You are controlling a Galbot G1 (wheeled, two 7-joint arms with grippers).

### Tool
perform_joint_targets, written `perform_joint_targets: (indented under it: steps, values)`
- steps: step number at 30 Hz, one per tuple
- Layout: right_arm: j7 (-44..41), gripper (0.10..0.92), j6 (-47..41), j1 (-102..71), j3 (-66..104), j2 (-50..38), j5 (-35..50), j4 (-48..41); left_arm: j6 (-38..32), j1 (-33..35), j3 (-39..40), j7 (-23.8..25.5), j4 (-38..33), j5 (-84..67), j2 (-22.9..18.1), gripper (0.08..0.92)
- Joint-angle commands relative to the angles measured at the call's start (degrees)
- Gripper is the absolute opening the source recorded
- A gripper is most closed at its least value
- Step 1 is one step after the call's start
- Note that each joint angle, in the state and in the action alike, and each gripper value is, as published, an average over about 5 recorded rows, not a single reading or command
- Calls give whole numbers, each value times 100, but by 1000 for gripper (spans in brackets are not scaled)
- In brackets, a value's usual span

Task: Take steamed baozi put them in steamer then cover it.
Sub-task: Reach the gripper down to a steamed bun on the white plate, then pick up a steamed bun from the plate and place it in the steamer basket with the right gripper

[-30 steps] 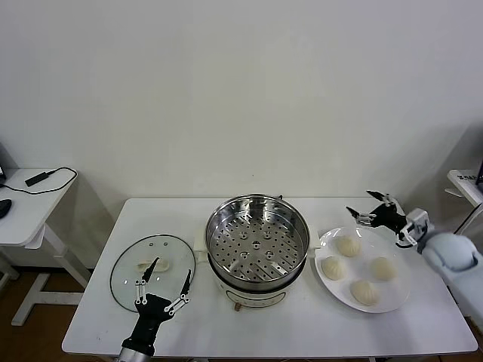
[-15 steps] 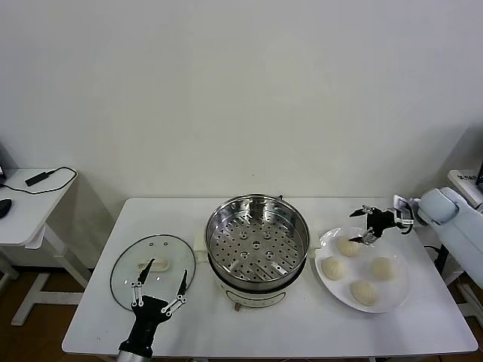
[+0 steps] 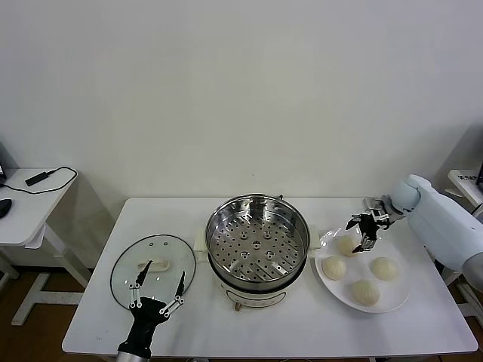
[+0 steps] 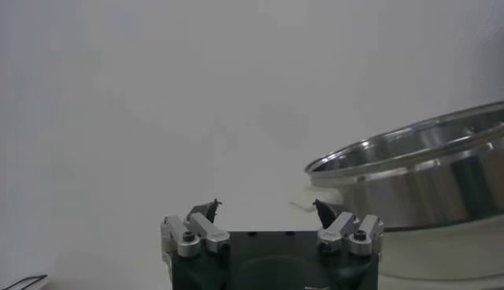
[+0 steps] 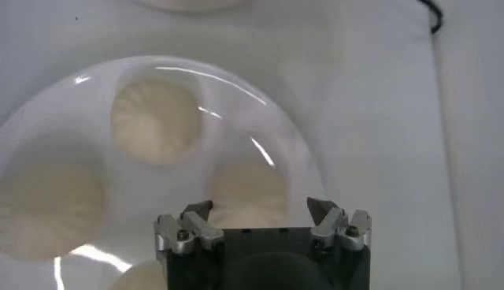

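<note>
Head view shows the right pincer (image 3: 362, 231) spread wide, empty, just above the farthest of four buns (image 3: 347, 245) on the plate (image 3: 402, 292). Beside it the steamer (image 3: 257, 240) holds none. Left pincer (image 3: 157, 288) hovers wide over the lid (image 3: 152, 262) on the bench (image 3: 302, 324); nothing is done yet.

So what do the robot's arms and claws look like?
The right arm is fat, smooth and pale grey-white. The left arm is slim and black near its claw. Each claw, left claw and right claw, has a black body, silver metal links with little screws, and thin black pointy fingertips.
</note>
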Motion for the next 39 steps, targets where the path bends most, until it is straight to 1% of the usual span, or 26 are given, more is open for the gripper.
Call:
perform_joint_targets:
  steps: [1, 6, 10, 15, 18, 23, 27, 30, 35, 39]
  values:
    - [-167, 823, 40, 142, -159, 274, -344, -317, 7, -9, 8, -5, 62, 3, -8, 823]
    - [-110, 819, 48, 58, -124, 269, -343, -316, -8, -18, 27, -11, 99, 17, -10, 823]
    - [-16, 776, 57, 33, -123, 223, -320, -258, -23, -24, 34, -21, 119, 29, -15, 823]
    - [72, 733, 34, 42, -210, 35, -158, 21, -25, -37, 43, -32, 121, 37, -15, 823]
    - [67, 722, 4, 154, -400, -190, 57, 415, -22, -53, 48, -38, 115, 42, -6, 823]
    - [25, 709, 84, 790, -875, -658, 473, 1429, 0, -81, 69, -54, 69, 42, 22, 823]
    - [-30, 703, 675, 1883, -1610, -781, 749, 2138, 8, -87, 109, -66, 16, 42, 42, 823]
    - [13, 698, 1301, 2675, -2158, -602, 819, 2604, 3, -82, 136, -73, -12, 42, 53, 823]
    - [165, 696, 2033, 3751, -2875, 63, 872, 3254, -15, -78, 168, -88, -26, 40, 83, 823]
    - [205, 696, 2497, 4050, -3224, 674, 782, 3504, -33, -74, 201, -103, -36, 36, 113, 823]
